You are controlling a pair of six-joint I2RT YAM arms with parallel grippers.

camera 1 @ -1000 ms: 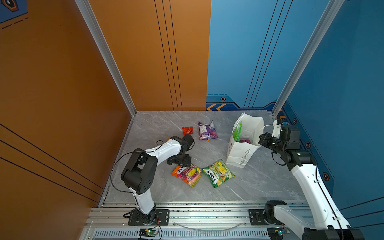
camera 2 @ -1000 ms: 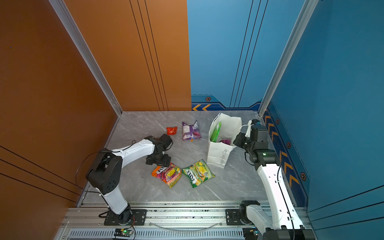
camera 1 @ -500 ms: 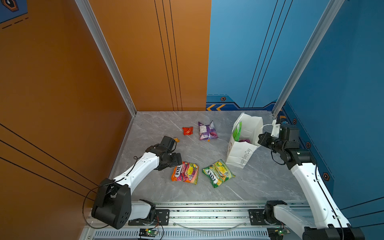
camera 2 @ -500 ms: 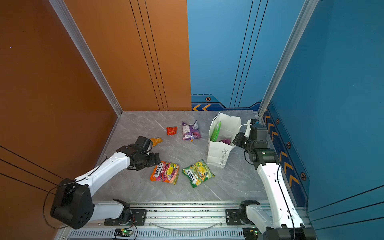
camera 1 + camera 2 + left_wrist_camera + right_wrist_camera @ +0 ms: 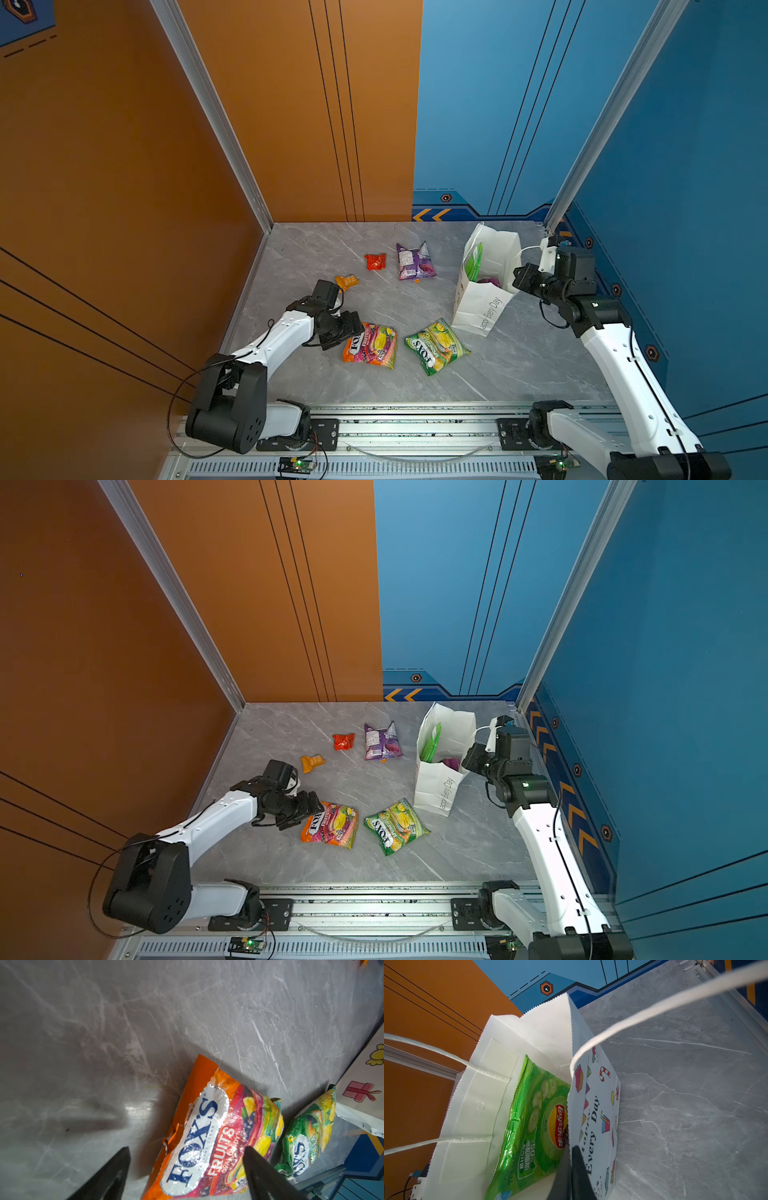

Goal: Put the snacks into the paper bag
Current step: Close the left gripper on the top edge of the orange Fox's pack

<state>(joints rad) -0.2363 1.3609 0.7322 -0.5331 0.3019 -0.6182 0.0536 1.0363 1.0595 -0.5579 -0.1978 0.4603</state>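
The white paper bag (image 5: 482,307) stands at the right, and my right gripper (image 5: 574,1148) is shut on its near wall at the rim. Inside it lean a green Lay's bag (image 5: 533,1126) and a purple packet (image 5: 490,281). The other snacks lie on the grey floor. The orange FOX'S bag (image 5: 199,1142) lies between the open jaws of my left gripper (image 5: 187,1148), low at the bag's left end (image 5: 353,332). There is a gap on one side. A green FOX'S bag (image 5: 436,345) lies to its right.
Further back lie a purple packet (image 5: 413,262), a small red packet (image 5: 375,261) and a small orange packet (image 5: 346,281) just behind my left wrist. Orange and blue walls close in the floor. A metal rail (image 5: 415,428) runs along the front edge.
My left arm has swung out to the front left, and its gripper now sits low at the orange FOX'S bag's end. That bag has turned a little. The right arm has not moved.
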